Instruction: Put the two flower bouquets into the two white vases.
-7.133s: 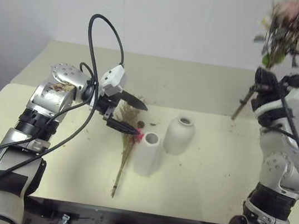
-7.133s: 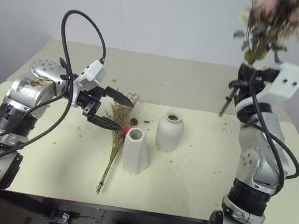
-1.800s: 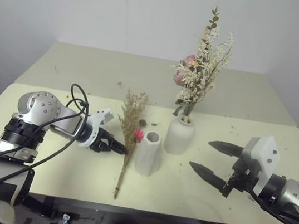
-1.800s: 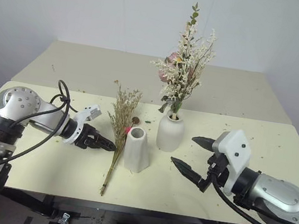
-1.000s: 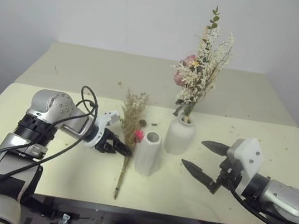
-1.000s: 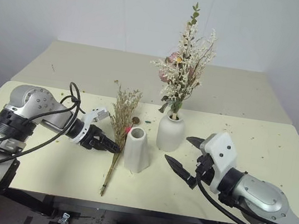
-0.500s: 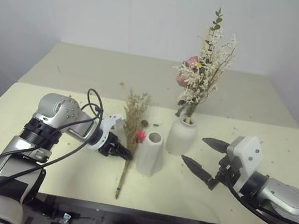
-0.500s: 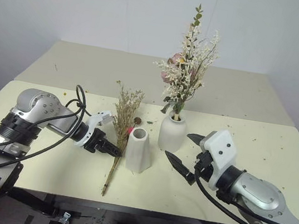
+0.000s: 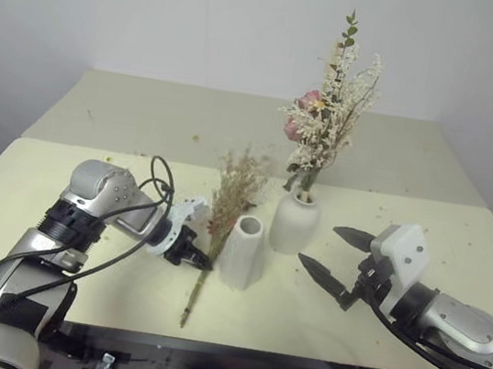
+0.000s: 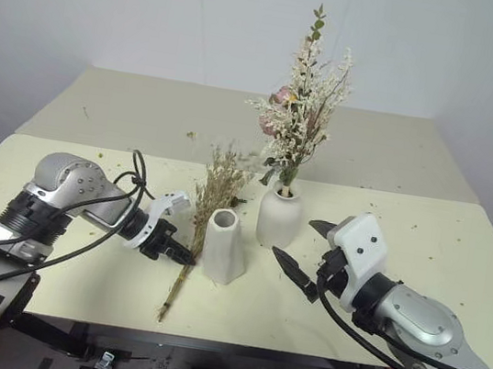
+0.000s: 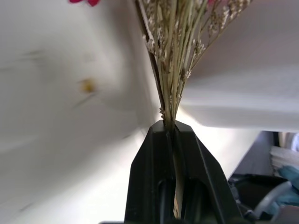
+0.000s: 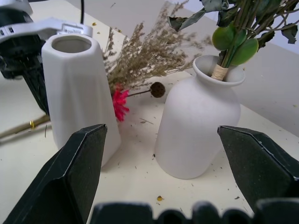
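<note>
Stems of the dried bouquet (image 9: 224,209) clamped in my left gripper (image 9: 197,256) beside the empty tall vase (image 9: 243,252), rose bouquet (image 9: 329,113) standing in the round vase (image 9: 295,221), my right gripper (image 9: 333,259) spread wide nearby.

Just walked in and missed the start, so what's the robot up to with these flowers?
It is putting two bouquets into two white vases. The rose bouquet already stands in the round-bellied vase. The left gripper is shut on the stems of the dried bouquet, which slants up beside the empty tall vase, its stem ends on the table. The right gripper waits open just right of the vases, holding nothing.
</note>
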Tool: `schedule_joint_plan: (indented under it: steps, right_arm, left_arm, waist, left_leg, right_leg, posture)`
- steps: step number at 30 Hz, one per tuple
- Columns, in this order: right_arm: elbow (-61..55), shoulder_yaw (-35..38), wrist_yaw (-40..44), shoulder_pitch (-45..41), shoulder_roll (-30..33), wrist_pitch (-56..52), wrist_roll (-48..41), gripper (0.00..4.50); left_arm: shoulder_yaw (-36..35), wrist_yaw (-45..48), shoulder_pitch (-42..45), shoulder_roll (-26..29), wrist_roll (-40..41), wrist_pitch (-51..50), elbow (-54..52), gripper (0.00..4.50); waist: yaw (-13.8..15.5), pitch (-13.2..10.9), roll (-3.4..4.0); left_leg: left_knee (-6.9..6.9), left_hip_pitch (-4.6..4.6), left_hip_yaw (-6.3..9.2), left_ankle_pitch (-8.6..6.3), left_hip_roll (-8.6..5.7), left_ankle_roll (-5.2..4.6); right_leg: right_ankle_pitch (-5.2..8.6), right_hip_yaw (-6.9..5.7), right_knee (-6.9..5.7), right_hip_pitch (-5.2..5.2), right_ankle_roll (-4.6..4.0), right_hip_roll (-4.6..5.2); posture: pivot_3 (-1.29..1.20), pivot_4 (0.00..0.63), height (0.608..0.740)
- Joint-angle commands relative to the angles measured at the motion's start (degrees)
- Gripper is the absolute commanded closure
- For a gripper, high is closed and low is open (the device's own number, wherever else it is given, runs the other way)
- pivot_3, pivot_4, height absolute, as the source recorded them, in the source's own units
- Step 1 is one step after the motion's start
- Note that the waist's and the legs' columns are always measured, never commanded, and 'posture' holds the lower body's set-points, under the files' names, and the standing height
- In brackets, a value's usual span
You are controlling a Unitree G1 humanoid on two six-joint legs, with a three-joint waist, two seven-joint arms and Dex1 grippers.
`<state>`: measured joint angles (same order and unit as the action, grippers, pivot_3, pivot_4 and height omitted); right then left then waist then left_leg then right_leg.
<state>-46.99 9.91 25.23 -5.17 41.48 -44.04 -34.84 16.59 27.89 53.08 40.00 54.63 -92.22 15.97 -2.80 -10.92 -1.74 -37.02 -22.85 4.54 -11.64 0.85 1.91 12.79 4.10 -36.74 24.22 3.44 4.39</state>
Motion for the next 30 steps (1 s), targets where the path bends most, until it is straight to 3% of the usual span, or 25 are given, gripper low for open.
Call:
schedule_joint_plan:
  steps: [1,7,9,12,15,21,26,30]
  right_arm:
    - [-1.01,1.07,0.14,-0.01,-0.04,1.38,0.45,0.00]
    - [-0.97,1.72,1.53,-0.09,0.44,1.66,0.12,0.00]
    - [-0.69,1.64,1.89,-0.63,0.50,1.68,0.10,0.00]
    - [-0.11,1.11,2.52,-1.48,0.56,1.87,0.48,0.00]
    - [0.17,0.87,3.18,-2.10,0.61,1.92,0.54,0.00]
    - [-1.02,4.54,6.09,-1.37,2.31,0.58,-3.19,0.00]
    - [-2.47,9.90,8.50,0.74,5.18,-0.20,-7.45,0.00]
    - [-3.13,14.51,9.63,2.73,7.18,-0.58,-11.27,0.00]
  left_arm:
    - [-3.31,2.29,-0.01,3.75,-4.18,0.91,0.54,4.48]
    - [-12.39,9.62,0.66,10.20,-6.14,7.63,0.80,4.48]
    - [-18.51,11.43,0.95,11.38,-5.66,12.08,-0.25,4.48]
    - [-30.05,10.17,-0.52,7.20,-3.34,21.02,-4.39,4.48]
    - [-34.87,10.51,-1.67,2.23,-2.59,28.70,-10.28,4.48]
    - [-34.66,20.87,1.70,-2.31,1.38,32.68,-9.95,4.48]
    - [-33.20,30.90,6.31,-1.85,2.95,31.14,-3.72,4.48]
    - [-27.57,41.26,7.58,0.18,-0.63,33.99,-3.33,4.48]
  waist:
    - [0.03,0.00,0.00]
    - [0.32,-0.02,-0.03]
    - [0.50,-0.02,-0.03]
    - [0.83,-0.04,-0.07]
    - [1.15,-0.04,-0.07]
    - [1.29,-0.04,-0.08]
    - [1.00,-0.04,-0.09]
    - [0.47,-0.04,-0.09]
  left_leg:
    - [0.01,0.00,0.00,0.00,0.00,0.00]
    - [0.01,-0.08,0.00,0.00,0.00,0.00]
    - [0.01,-0.09,0.00,0.00,-0.01,0.00]
    - [0.00,-0.13,0.01,0.02,0.01,0.04]
    - [0.00,-0.11,0.00,0.04,0.01,0.07]
    - [0.00,-0.09,0.00,0.08,0.00,0.14]
    - [0.00,-0.11,-0.01,0.08,0.00,0.13]
    - [0.01,-0.07,-0.01,0.08,0.00,0.13]
  right_leg:
    - [0.00,0.00,0.00,0.00,0.00,0.00]
    - [0.00,-0.01,0.03,0.07,0.00,0.02]
    - [0.00,-0.02,0.06,0.05,0.00,0.04]
    - [0.00,-0.06,0.06,0.06,0.00,0.04]
    - [-0.01,-0.07,0.09,0.02,-0.01,0.06]
    - [-0.03,-0.06,0.06,0.00,-0.01,0.05]
    - [-0.02,-0.06,0.09,0.00,0.00,0.04]
    - [-0.02,-0.05,0.07,-0.05,0.00,0.04]
  posture:
    - [0.00,0.150,0.740]
    - [0.00,0.150,0.740]
    - [0.00,0.150,0.740]
    - [0.00,0.150,0.740]
    - [0.00,0.150,0.740]
    - [0.00,0.150,0.740]
    - [0.00,0.150,0.740]
    - [0.00,0.150,0.740]
